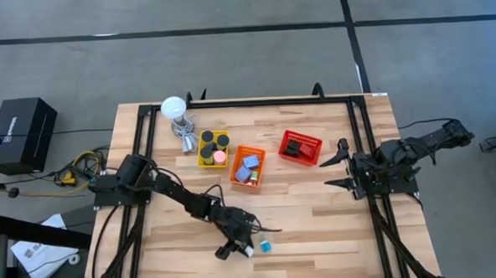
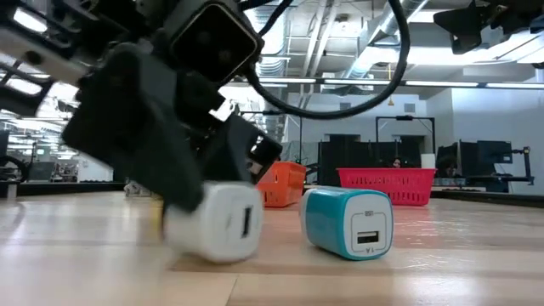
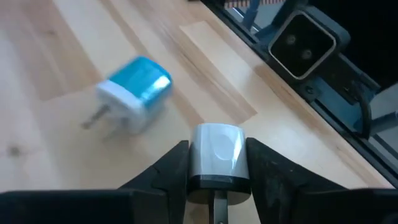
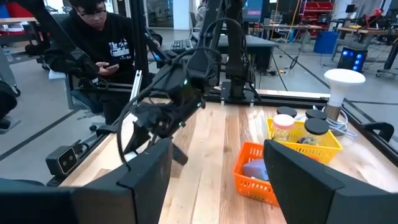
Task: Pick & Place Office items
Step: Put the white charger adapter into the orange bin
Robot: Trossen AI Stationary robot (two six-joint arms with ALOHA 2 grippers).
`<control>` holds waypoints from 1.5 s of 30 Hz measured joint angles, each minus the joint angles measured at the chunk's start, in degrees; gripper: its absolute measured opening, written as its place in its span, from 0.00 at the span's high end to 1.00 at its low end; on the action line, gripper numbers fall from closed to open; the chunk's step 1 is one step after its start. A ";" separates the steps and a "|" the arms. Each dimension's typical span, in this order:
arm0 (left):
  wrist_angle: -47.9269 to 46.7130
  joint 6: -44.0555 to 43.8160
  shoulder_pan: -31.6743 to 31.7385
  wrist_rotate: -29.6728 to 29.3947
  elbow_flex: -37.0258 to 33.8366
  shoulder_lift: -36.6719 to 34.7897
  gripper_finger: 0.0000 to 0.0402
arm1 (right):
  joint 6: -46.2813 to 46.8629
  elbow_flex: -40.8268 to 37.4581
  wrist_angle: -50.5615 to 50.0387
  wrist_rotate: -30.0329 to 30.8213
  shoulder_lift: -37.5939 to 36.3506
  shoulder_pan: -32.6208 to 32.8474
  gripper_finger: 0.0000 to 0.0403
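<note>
The wooden worktop carried everything, with the two dark arms reaching in from either side. At its right edge the right hand waited with its fingers spread wide, grasping nothing. Across the middle stood three mesh baskets: a yellow basket holding small jars with black and pink lids, an orange basket with light-blue blocks, and a red basket with dark flat pieces. A white round-headed stand stood near the far left corner. Near the front edge the left hand was clenched on a white charger (its fingers pressing both sides), low over the wood. Just beside it lay a blue charger, untouched.
</note>
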 joint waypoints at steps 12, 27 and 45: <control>-13.44 6.37 10.26 -9.92 -0.01 -18.29 0.66 | -0.12 0.02 -2.21 -0.02 0.00 0.00 0.40; -18.13 10.61 30.80 -12.10 -0.32 -20.44 0.65 | -0.12 0.00 -5.27 -0.02 0.00 0.00 0.40; -21.17 13.77 37.26 -9.99 -0.34 -15.33 0.65 | -0.10 0.00 -8.95 0.42 0.00 0.00 0.40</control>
